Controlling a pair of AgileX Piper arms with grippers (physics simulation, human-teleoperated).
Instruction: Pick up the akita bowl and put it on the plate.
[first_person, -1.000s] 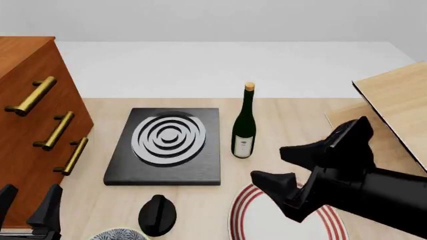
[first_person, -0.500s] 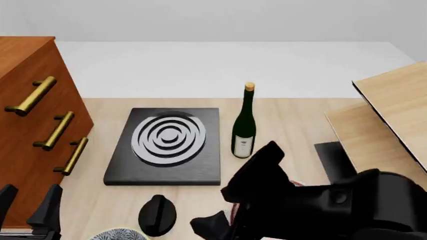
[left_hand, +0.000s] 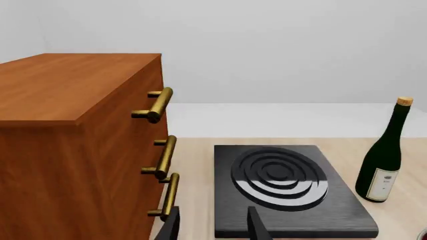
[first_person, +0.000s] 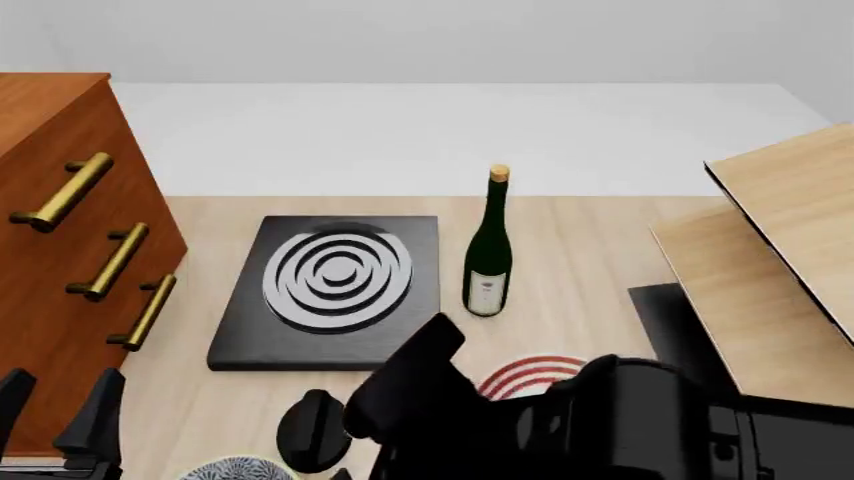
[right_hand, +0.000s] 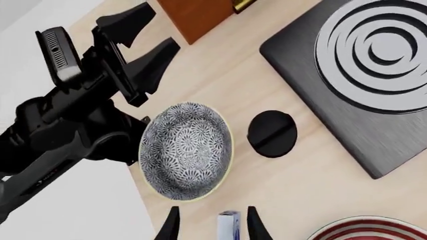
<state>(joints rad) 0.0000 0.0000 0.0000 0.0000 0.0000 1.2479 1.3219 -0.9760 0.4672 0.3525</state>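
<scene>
Currently: bowl on tabletop, beyond right fingers

Akita bowl (right_hand: 186, 151) rests upright on the tabletop (right_hand: 307, 175), ahead of the right gripper (right_hand: 209, 224), untouched. Right fingers (right_hand: 171, 227) stand apart, empty. Black knob (right_hand: 272, 133) beside bowl; plate (right_hand: 373, 230) apart from it. Left gripper (left_hand: 212, 225) fingers apart, empty.

No readable text anywhere; wine bottle (first_person: 489, 250) carries pale label (first_person: 486, 291), print too small to read.

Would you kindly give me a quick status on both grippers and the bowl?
Left gripper open, idle. Right gripper open, empty, to the side of the akita bowl. Bowl on the table, not on the plate. Black knob beside the bowl.
</scene>
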